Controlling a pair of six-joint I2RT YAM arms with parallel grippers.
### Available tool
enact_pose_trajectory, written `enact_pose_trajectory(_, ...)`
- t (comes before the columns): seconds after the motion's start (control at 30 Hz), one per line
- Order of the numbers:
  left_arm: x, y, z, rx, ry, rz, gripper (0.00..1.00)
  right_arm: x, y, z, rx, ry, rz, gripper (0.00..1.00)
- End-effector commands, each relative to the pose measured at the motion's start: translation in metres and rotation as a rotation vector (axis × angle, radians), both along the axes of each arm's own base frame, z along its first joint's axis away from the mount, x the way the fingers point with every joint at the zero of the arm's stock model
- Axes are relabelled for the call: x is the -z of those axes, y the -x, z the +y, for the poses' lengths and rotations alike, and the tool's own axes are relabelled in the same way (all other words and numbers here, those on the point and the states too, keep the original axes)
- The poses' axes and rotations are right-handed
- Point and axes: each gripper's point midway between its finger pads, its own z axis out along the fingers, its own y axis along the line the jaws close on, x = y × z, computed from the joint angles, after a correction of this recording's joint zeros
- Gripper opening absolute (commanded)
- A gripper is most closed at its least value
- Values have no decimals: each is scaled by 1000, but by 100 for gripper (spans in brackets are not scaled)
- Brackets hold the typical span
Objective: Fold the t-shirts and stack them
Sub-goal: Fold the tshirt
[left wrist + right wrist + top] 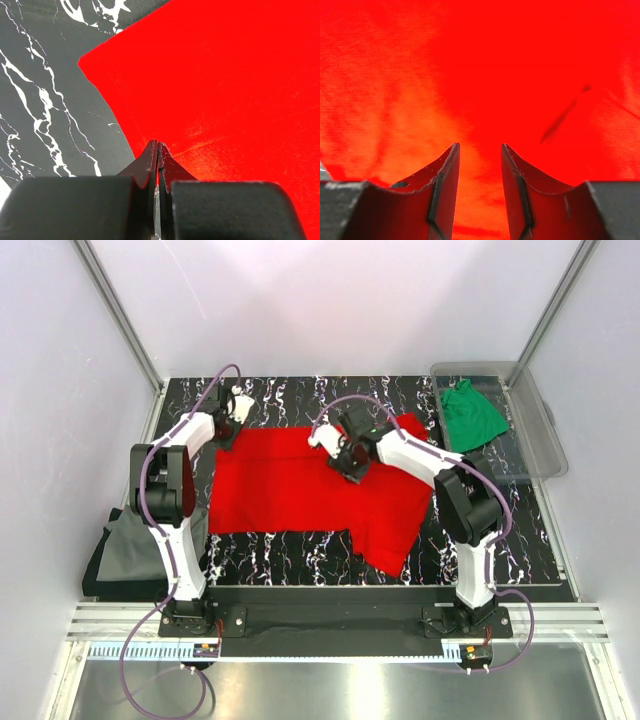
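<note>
Folding looks to be at an early stage: the red t-shirt (290, 490) lies spread over the middle of the table (280, 552), mostly flat, with one flap running down toward the near edge on the right side. It has no tidy folded shape yet. The left wrist view shows faint lines running beside its edge near a corner, which may be a second layer, but I cannot tell for sure.

The left gripper (157, 150) is at the far left edge of the red t-shirt. Its jaws are pressed together, and a sliver of red shows between them with a crease running out from the tips, so it seems to be pinching the hem. The right gripper (480, 146) hangs over the far middle of the cloth with its jaws spread and nothing caught between them.

The green t-shirt (470, 415) sits crumpled in the clear bin (545, 440) at the far right corner, unfolded. The dark grey t-shirt (118, 552) lies at the left edge of the table, partly hanging off it. It may be the start of a stack, though its folds are not clear from here.

By my reckoning the red one has to be folded and stacked, and the green one has not been started
</note>
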Motion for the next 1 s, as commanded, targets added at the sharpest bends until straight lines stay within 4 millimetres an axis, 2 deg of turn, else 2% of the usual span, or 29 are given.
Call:
enact_pose_trajectory(0.0,-33,-6,-7,37,3,-86,0,-34,-18,-10,72,13,-136,45)
enact_pose_trajectory(0.07,-34,-7,-8,39,-2,-91,1,-40,-38,-22,99,11,-172,45)
enact_pose_trajectory(0.1,-34,-6,-11,43,-2,-88,1,-44,-54,-24,127,-3,-186,44)
enact_pose_trajectory(0.13,-34,-6,-12,45,-5,-88,1,-46,-70,-39,171,-6,-193,44)
enact_pose_trajectory(0.17,-31,-5,-13,45,-7,-77,1,-45,-80,-46,193,-4,-199,44)
enact_pose_trajectory(0.2,-31,-5,-15,49,-7,-74,1,-53,-94,-49,204,-9,-229,43)
enact_pose_trajectory(0.23,-29,-4,-16,48,-4,-68,1,-41,-103,-56,219,8,-217,42)
enact_pose_trajectory(0.27,-26,-2,-16,45,-7,-52,1,-40,-113,-69,248,11,-221,42)
enact_pose_trajectory(0.3,-27,-4,-16,43,-7,-54,1,-44,-122,-73,259,4,-233,41)
enact_pose_trajectory(0.33,-27,-4,-16,40,-8,-51,1,-34,-127,-79,270,12,-220,41)
enact_pose_trajectory(0.4,-25,-7,-15,36,-17,-42,1,-33,-140,-92,297,14,-233,41)
enact_pose_trajectory(0.43,-24,-9,-15,39,-20,-38,1,-25,-143,-96,304,21,-224,40)
enact_pose_trajectory(0.47,-16,-8,-8,25,-53,-12,1,-25,-149,-103,320,21,-230,40)
enact_pose_trajectory(0.5,-19,-15,-7,25,-63,-23,1,-17,-152,-107,328,24,-221,40)
enact_pose_trajectory(0.57,-7,-20,0,19,-100,2,0,-13,-157,-110,338,25,-220,40)
enact_pose_trajectory(0.6,-9,-27,1,14,-107,-9,0,-7,-161,-114,346,32,-220,39)
enact_pose_trajectory(0.67,2,-31,5,4,-130,10,0,-4,-164,-118,356,32,-219,40)
enact_pose_trajectory(0.73,1,-41,5,1,-137,-4,0,2,-168,-128,377,35,-211,39)
enact_pose_trajectory(0.77,9,-42,6,-1,-143,12,0,4,-169,-131,384,38,-209,39)
enact_pose_trajectory(0.8,7,-47,7,-6,-146,2,0,8,-171,-135,391,44,-209,39)
enact_pose_trajectory(0.97,23,-57,18,-34,-174,31,0,15,-182,-158,429,53,-209,39)
